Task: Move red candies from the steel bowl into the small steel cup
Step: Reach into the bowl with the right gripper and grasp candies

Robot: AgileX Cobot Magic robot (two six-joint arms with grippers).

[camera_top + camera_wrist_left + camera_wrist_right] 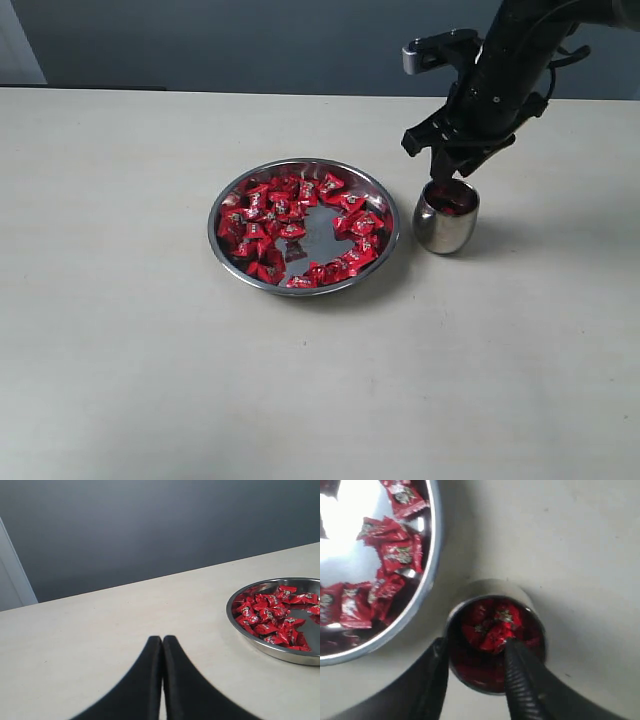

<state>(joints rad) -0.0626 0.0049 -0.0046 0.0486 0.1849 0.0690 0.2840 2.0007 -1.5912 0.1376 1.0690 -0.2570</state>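
Note:
The steel bowl (213,228) sits mid-table with many red candies (270,215) ringing its bare mirror bottom. Just to its right stands the small steel cup (445,230), with red candies (495,627) inside. My right gripper (446,172) hangs directly over the cup's mouth. In the right wrist view the right gripper (475,644) is open, one finger outside the rim and one finger (520,675) over the cup's inside, its tip next to a candy lying in the cup. My left gripper (162,639) is shut and empty over bare table, left of the bowl (260,646).
The pale tabletop (120,330) stretches wide around the bowl and cup. A dark wall (250,40) runs behind the table's far edge. The right arm (510,70) reaches down from the upper right.

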